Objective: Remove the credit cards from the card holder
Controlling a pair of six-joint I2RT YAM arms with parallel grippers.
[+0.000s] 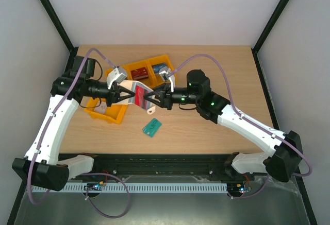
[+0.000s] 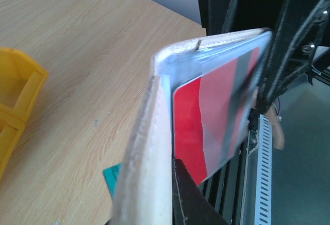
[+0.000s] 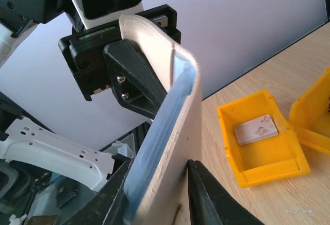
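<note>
Beige squarish fold-over card holder (image 1: 140, 87) hung between 2 inward-bent arms, left gripper (image 1: 132, 95) clamped on 1 edge, right gripper (image 1: 146, 100) straddling the other, grip unclear.

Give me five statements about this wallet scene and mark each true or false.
1. The wallet is held up off the table. True.
2. A red card sits in its clear pocket. True.
3. The green card lies in a yellow bin. False: it lies on the bare table.
4. The left gripper is open, clear of the wallet. False: it is shut on the wallet.
5. One bin holds a pale card. True.
</note>
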